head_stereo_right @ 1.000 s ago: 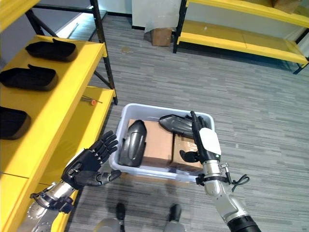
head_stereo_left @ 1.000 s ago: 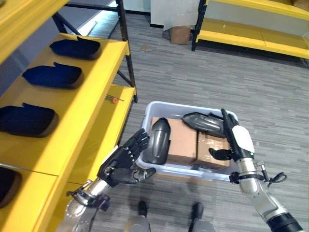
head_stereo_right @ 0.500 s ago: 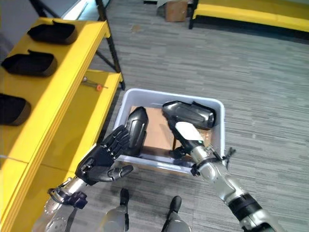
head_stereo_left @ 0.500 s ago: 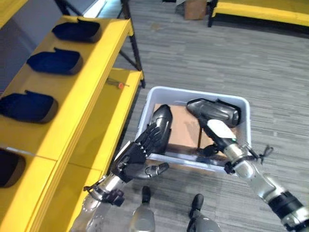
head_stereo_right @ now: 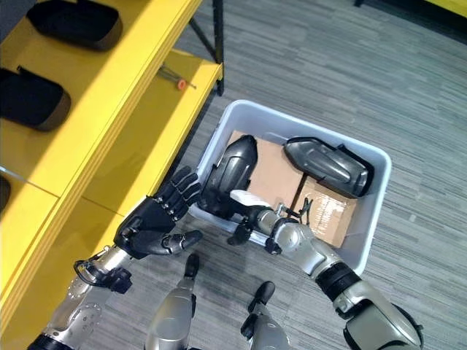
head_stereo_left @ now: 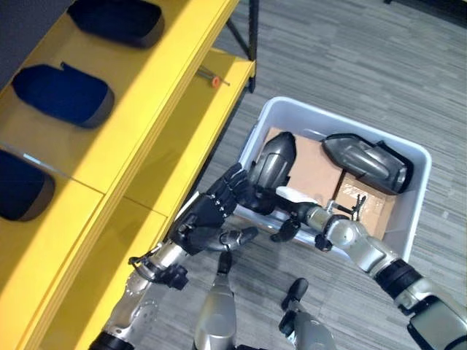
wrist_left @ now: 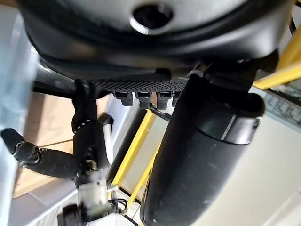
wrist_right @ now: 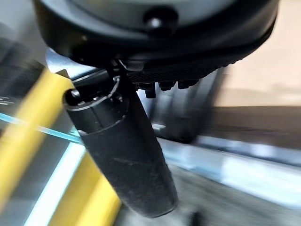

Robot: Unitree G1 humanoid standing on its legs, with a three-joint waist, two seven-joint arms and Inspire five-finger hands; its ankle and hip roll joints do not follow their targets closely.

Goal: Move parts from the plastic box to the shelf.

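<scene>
Where the white plastic box [head_stereo_left: 408,211] sits on a cardboard box just right of the yellow shelf [head_stereo_left: 139,131], two dark parts lie on cardboard inside it: one part [head_stereo_left: 273,162] leaning at the left wall, another part [head_stereo_left: 365,162] at the far right. The left hand [head_stereo_left: 208,219] hangs outside the box's near-left corner, fingers [head_stereo_left: 232,186] spread and straight, holding nothing. The right hand [head_stereo_left: 292,211] reaches over the near rim toward the left part; whether its fingers grip it cannot be told. More dark parts [head_stereo_left: 66,95] rest on the shelf.
</scene>
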